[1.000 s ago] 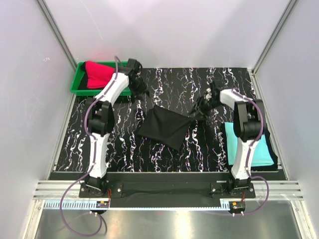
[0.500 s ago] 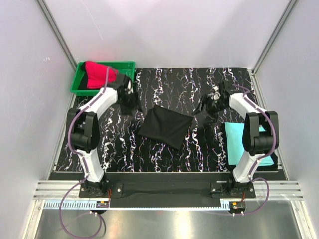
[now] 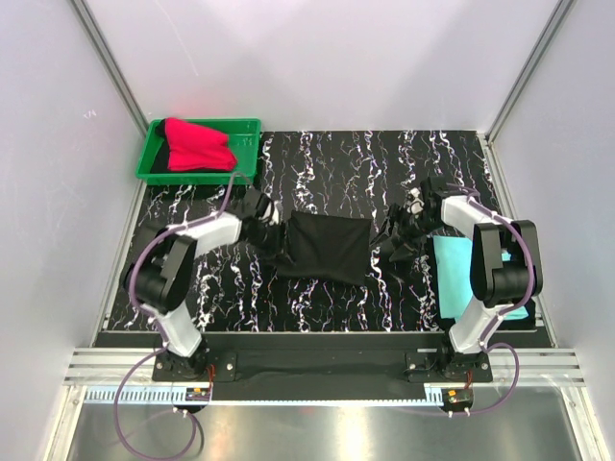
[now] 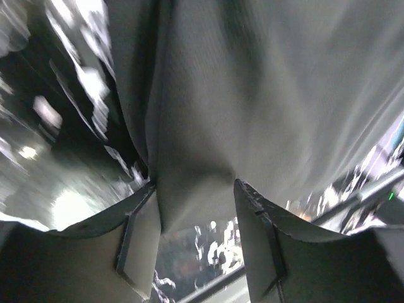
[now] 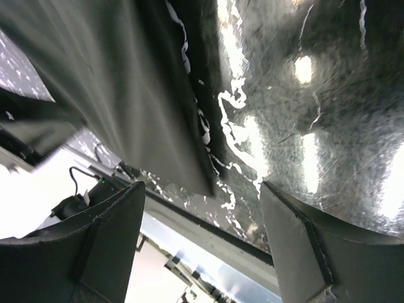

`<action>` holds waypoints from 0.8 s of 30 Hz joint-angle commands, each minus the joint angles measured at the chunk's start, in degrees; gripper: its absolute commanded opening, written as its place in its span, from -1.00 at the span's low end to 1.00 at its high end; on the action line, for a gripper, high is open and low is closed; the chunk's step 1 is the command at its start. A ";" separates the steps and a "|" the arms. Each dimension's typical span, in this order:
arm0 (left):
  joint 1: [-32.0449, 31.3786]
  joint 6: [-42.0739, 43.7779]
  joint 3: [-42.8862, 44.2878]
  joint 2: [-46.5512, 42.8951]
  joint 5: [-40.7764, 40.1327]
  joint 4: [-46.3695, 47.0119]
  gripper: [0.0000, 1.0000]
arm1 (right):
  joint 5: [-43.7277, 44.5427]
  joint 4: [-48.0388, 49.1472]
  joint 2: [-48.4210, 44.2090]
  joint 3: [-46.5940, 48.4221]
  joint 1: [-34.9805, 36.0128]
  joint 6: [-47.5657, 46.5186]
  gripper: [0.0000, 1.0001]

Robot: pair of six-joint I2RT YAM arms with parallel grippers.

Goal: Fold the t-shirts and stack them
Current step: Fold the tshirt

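Note:
The black t-shirt (image 3: 322, 247) lies folded into a rough rectangle in the middle of the table. My left gripper (image 3: 272, 233) is at its left edge. In the left wrist view a corner of the grey-looking cloth (image 4: 208, 126) reaches between the spread fingers (image 4: 136, 243) of that gripper (image 4: 197, 240). My right gripper (image 3: 399, 238) stands open just right of the shirt. Nothing is between its fingers (image 5: 297, 252), and the cloth's edge (image 5: 126, 95) lies beyond the gripper (image 5: 202, 240). The turquoise t-shirt (image 3: 473, 279) lies folded at the right. The red t-shirt (image 3: 197, 146) sits in the tray.
The green plastic tray (image 3: 154, 165) stands at the back left corner of the black marbled table top (image 3: 327, 173). Grey walls close in the left, back and right sides. The metal rail (image 3: 317, 365) with both arm bases runs along the near edge.
My left arm swung from the green tray to the black shirt's left edge. My right gripper let go of the shirt's right corner and opened. The shirt now lies flatter and squarer.

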 commanded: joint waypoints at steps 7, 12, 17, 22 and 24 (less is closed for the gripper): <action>4.61 8.27 6.76 -7.42 -5.09 -4.68 0.31 | 6.31 5.19 5.41 8.77 0.41 -0.77 0.54; 6.81 11.35 18.89 4.44 -2.19 -5.39 0.26 | 6.07 6.77 12.97 18.68 0.41 -1.29 0.38; 6.64 11.61 29.63 14.03 1.06 -5.30 0.16 | 4.14 7.21 18.34 23.98 0.32 -1.73 0.13; 6.46 10.91 30.43 16.59 2.29 -5.30 0.20 | 2.38 7.30 19.66 24.51 0.41 -1.91 0.16; 6.46 11.00 30.60 17.20 2.99 -5.30 0.22 | 1.16 7.38 20.10 24.68 0.50 -2.52 0.16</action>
